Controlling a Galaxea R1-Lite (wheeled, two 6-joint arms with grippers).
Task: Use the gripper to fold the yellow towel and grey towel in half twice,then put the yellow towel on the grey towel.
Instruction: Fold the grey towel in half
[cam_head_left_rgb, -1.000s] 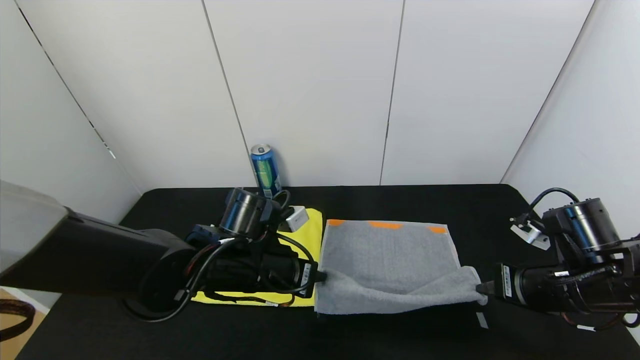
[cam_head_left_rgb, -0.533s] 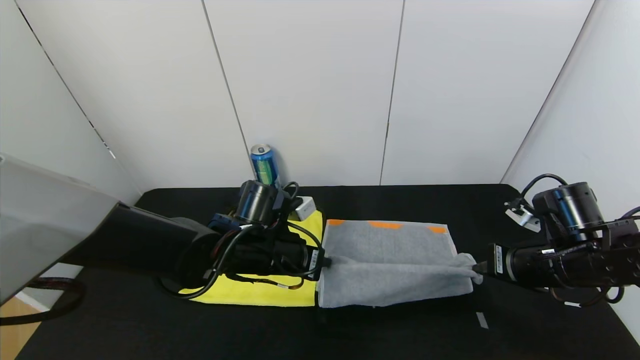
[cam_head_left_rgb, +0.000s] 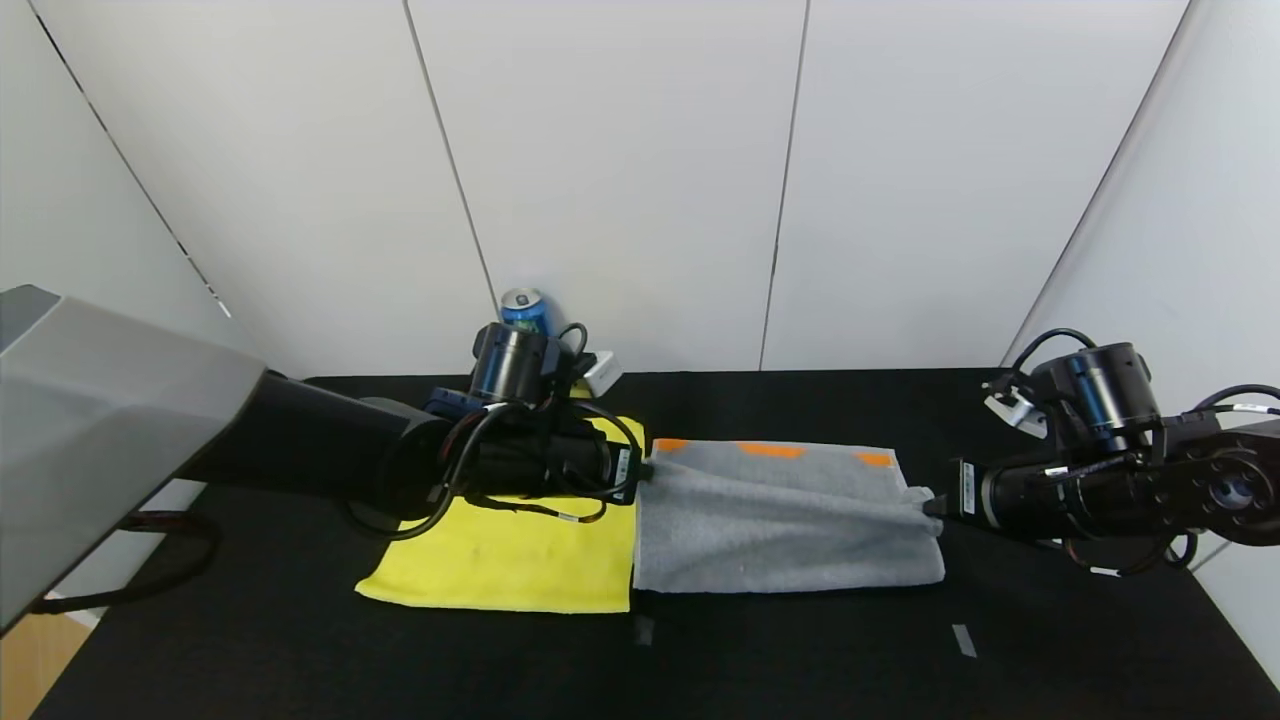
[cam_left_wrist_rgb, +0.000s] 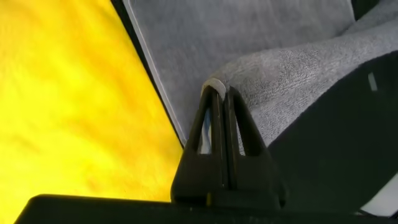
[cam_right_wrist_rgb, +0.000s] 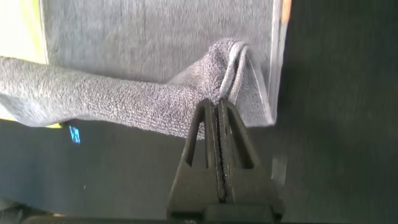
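Table (cam_head_left_rgb: 800, 660), black, filling the low half of the head frame. Grey towel (cam_head_left_rgb: 790, 535) in the middle, near edge lifted and carried over toward the orange patches at the far edge: first fold about half done. Yellow towel (cam_head_left_rgb: 510, 555) flat, left of centre, touching the grey one, not folded yet, so most of the job left. Left gripper (cam_head_left_rgb: 645, 470) pinched shut on one grey corner. Right gripper (cam_head_left_rgb: 928, 500) pinched shut on the other. Can (cam_head_left_rgb: 522, 305) at the back.
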